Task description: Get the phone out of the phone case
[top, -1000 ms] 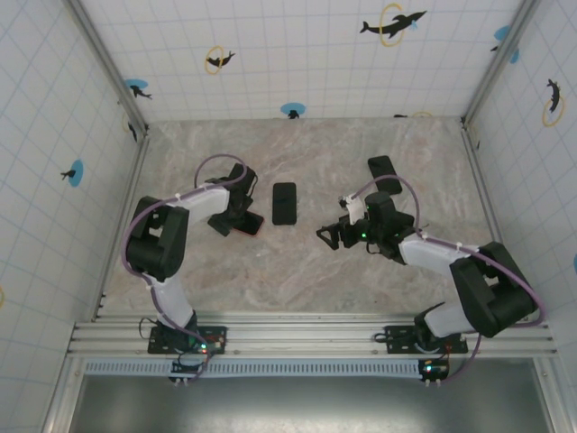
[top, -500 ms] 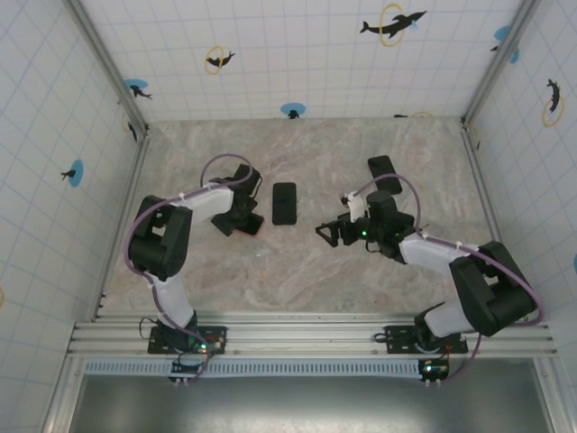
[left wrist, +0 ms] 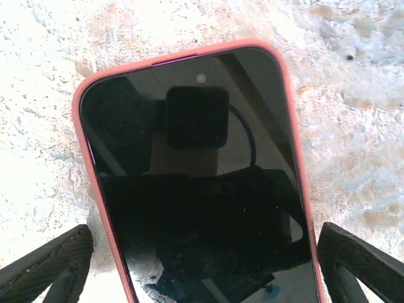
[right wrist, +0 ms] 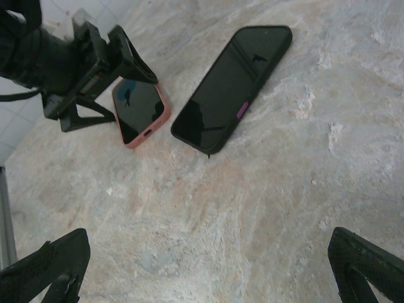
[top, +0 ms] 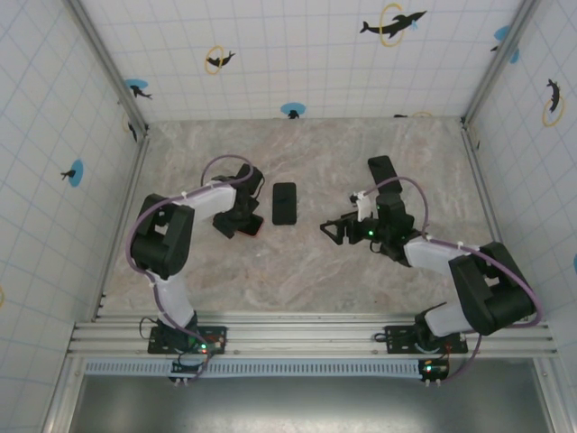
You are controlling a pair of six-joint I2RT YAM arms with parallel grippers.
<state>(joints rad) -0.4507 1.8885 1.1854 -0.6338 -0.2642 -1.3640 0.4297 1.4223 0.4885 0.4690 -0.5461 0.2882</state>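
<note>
A phone in a salmon-pink case (left wrist: pixel 196 170) lies screen up on the marble tabletop, also visible as the pink-cased phone (top: pixel 252 226) and pink-cased phone (right wrist: pixel 142 110). My left gripper (left wrist: pixel 203 247) hovers open just over it, one finger (left wrist: pixel 47 265) on each side of its long edges, the right one against the case. From above, the left gripper (top: pixel 241 218) covers most of that phone. My right gripper (top: pixel 334 231) stands open to the right of it with nothing between its fingers (right wrist: pixel 53 265), low over bare table.
A black phone (top: pixel 284 203) lies flat just right of the pink one, seen as the black phone (right wrist: pixel 233 88) too. Another black phone-shaped item (top: pixel 382 171) lies behind the right wrist. Tiled walls enclose the table on three sides.
The left gripper shifted slightly farther over the pink-cased phone and its jaws spread a little. The right wrist drew back to the right, uncovering more of the black item behind it.
</note>
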